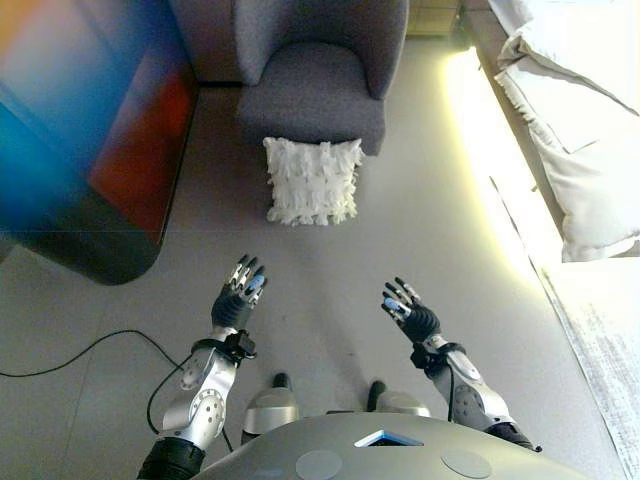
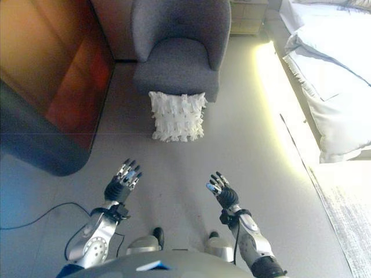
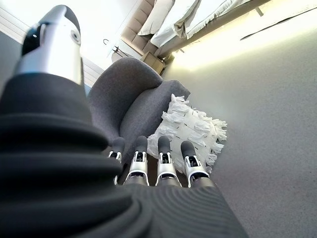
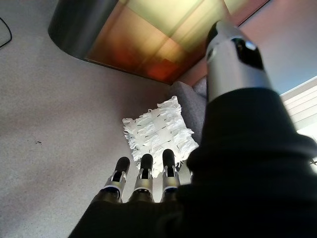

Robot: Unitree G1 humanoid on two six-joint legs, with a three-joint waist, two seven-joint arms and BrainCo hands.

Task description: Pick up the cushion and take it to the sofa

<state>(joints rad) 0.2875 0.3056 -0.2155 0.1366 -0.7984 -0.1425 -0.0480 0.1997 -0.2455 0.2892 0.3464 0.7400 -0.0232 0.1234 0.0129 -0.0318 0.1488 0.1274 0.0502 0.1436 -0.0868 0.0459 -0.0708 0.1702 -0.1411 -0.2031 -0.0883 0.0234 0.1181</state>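
A white ruffled cushion stands on the grey floor, leaning against the front of a grey armchair. It also shows in the left wrist view and the right wrist view. My left hand and my right hand are both open and empty, fingers straight, held above the floor well short of the cushion, one to each side of it.
A dark rounded cabinet with a glossy front stands at the left. A bed with white bedding runs along the right, with a lit strip at its base. A pale rug lies at the lower right.
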